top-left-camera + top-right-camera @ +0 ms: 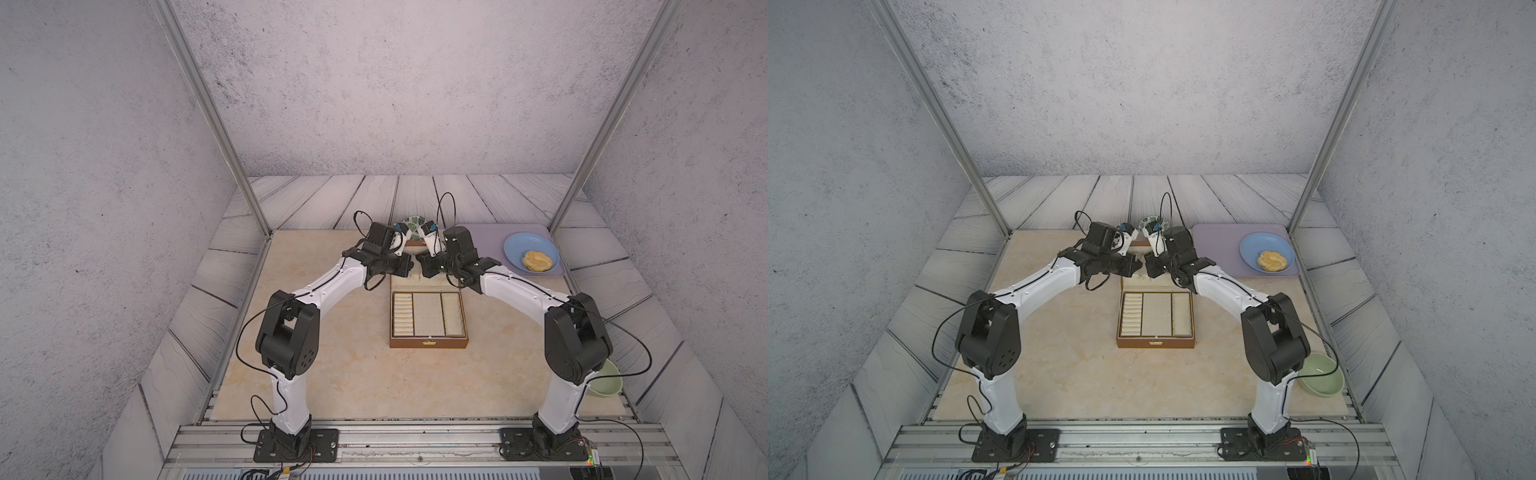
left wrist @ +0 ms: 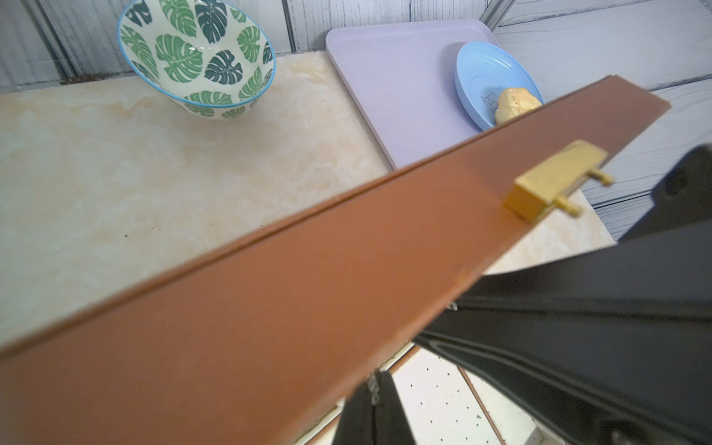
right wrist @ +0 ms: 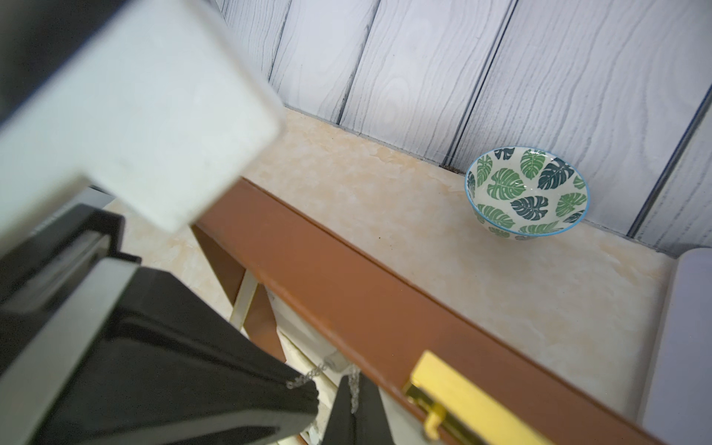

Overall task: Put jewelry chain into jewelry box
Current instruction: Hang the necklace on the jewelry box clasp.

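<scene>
While the jewelry box point(image 1: 428, 343) stands open, left gripper point(image 2: 379, 385) and right gripper point(image 3: 356, 393) meet at its lid point(image 3: 346, 296). Both are clamped on the jewelry chain point(image 3: 310, 374)

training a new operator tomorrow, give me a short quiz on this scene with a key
1. True or false: the jewelry box has its lid raised.
2. What lies on the blue plate? A) a spoon B) a pale bun C) nothing
3. Fill in: the left fingers and the right fingers are both shut on the ____.
Key: 1 true; 2 B; 3 jewelry chain
</scene>
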